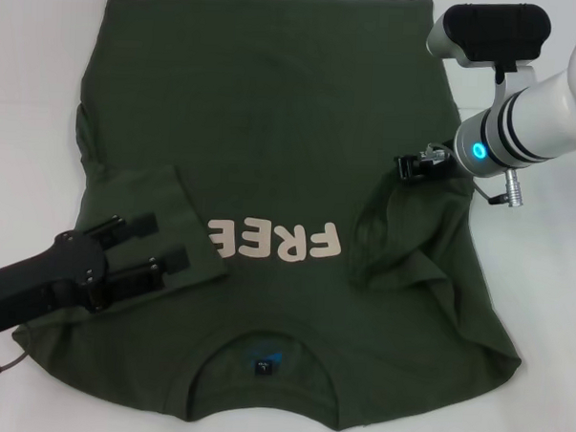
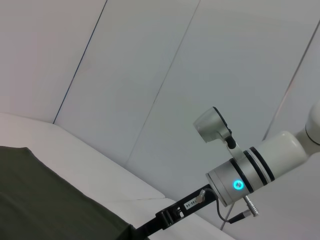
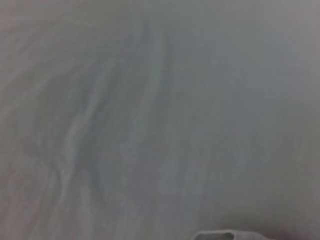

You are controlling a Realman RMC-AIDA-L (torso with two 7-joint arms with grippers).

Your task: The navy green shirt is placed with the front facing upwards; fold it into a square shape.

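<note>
The navy green shirt lay on the white table, the left gripper spread wide over its folded sleeve, and the right gripper pinched the other sleeve.

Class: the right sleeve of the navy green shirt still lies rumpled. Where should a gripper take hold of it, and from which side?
Probably at the outer edge of the bunched right sleeve of the navy green shirt, coming from the robot's right. Its raised folds give the fingers something to pinch.
</note>
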